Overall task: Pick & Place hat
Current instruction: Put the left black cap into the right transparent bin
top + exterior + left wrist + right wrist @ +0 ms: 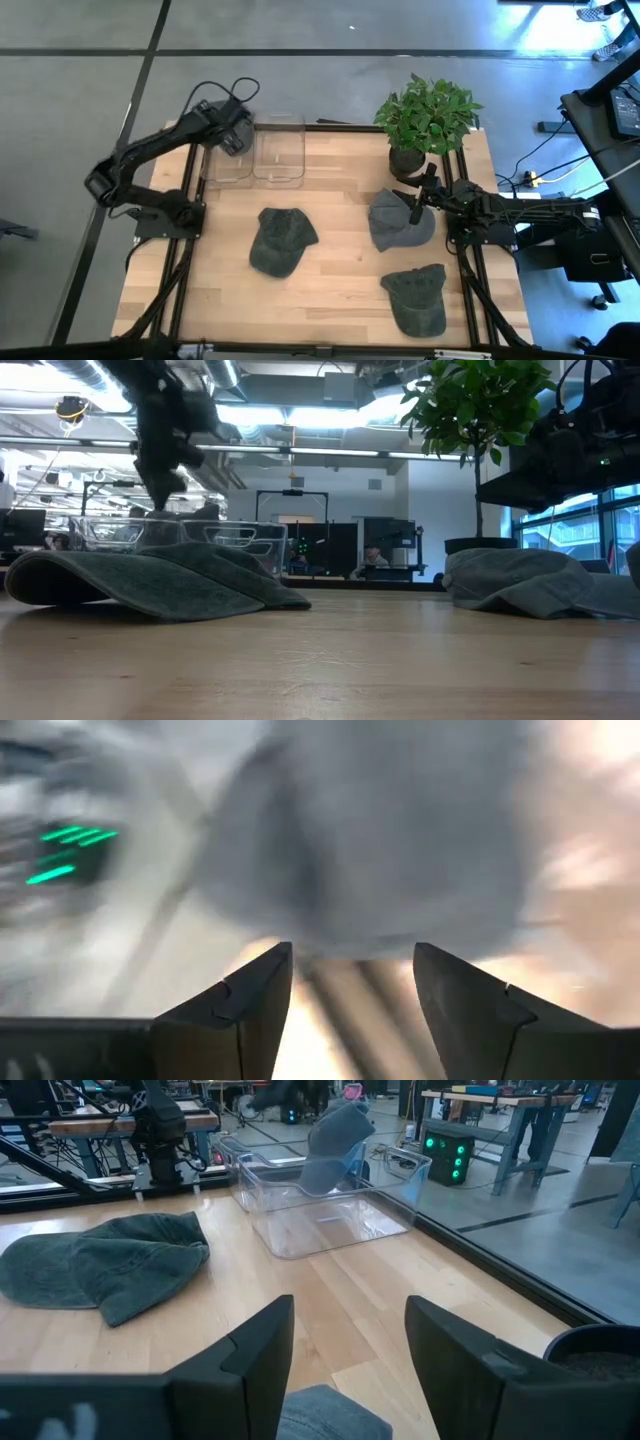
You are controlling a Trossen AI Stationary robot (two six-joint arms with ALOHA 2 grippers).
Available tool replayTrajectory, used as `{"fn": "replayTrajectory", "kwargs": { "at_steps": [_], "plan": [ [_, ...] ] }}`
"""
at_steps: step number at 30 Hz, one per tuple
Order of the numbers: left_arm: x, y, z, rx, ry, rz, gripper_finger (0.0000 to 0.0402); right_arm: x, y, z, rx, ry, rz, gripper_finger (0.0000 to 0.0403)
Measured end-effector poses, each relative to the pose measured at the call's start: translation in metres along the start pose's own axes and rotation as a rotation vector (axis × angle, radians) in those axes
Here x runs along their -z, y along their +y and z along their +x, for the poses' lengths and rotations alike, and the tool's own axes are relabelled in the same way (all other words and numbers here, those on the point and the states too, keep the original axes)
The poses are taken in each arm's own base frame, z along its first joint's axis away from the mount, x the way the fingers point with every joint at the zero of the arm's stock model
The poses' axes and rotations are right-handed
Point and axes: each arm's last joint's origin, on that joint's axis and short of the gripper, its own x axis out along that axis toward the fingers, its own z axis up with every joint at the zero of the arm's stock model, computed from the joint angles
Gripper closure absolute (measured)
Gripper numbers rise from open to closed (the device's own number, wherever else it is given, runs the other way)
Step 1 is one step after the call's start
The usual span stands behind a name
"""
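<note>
A grey hat [335,1140] sticks up out of the left clear bin [320,1210] at the table's far edge, its lower end dipping behind a bin wall. My left gripper [233,132] is above it, over the left bin [226,158], fingers open; in the left wrist view the hat [370,830] is a blur beyond the fingertips [350,970]. My right gripper [418,207] hovers open above another grey hat [400,222] lying near the table's right edge. A dark green hat [280,240] lies at the middle, and another one [415,300] at the near right.
A potted plant [425,120] stands at the far right corner, close behind my right gripper. A second clear bin [281,150] sits beside the left one. Bare wood shows along the near left of the table [180,290]. The arm bases flank the table's left and right edges.
</note>
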Motion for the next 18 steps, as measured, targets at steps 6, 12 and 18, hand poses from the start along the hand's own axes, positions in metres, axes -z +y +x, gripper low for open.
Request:
{"fn": "replayTrajectory", "kwargs": {
  "at_steps": [6,12,18],
  "plan": [
    [0.011,-0.015,-0.052,0.535,-0.273,0.053,0.0196,0.000,0.000,0.000,0.000,0.000,0.000,0.0211],
    [0.025,-0.037,-0.095,0.746,-0.431,0.197,0.0196,0.000,0.000,0.000,0.000,0.000,0.004,0.0211],
    [0.038,-0.054,-0.122,0.859,-0.536,0.241,0.0196,0.000,0.000,0.000,0.000,0.000,0.007,0.0211]
  ]
}}
